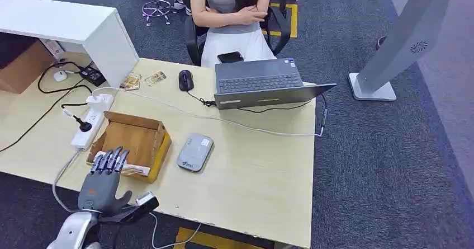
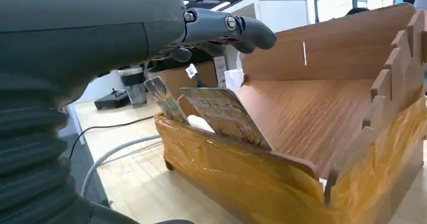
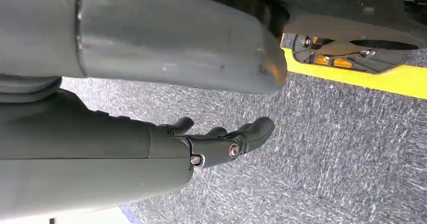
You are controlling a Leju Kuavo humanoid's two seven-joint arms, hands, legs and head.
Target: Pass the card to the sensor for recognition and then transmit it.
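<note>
Hovering my left hand, fingers spread and empty, above the wooden box where the card leans beside another card, I judge the risk as pinching both or tipping them flat; right hand hangs open, empty.

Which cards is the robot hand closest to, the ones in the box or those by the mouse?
The cards standing in the wooden box; the left robot hand hovers right over them. The two cards by the mouse lie flat, far across the table.
</note>
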